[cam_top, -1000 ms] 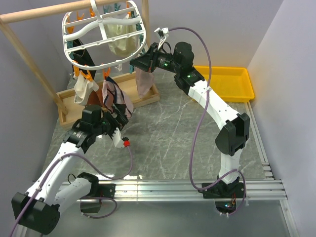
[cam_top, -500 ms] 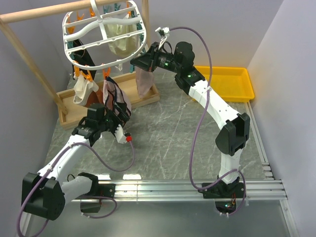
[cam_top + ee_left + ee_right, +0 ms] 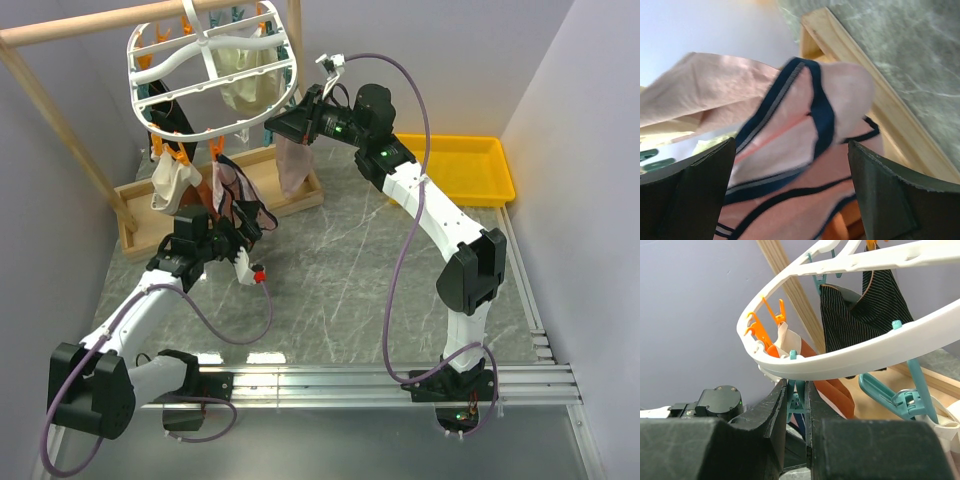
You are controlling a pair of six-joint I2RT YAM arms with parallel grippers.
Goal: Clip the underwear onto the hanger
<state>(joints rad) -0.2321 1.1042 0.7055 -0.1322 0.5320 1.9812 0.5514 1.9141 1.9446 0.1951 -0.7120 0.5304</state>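
Right wrist, teal clothespin (image 3: 797,401) half-hidden in gripper (image 3: 796,387)

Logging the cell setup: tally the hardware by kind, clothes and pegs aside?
Robot arms: 2 (left arm, right arm)
Trays: 2 (wooden tray, yellow tray)
Hanger: 1
Wooden rod frame: 1
Total: 6

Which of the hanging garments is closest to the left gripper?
The pale pink underwear with navy trim, just ahead of the left gripper; the cream garments, black garment and plain pinkish garment hang farther off.
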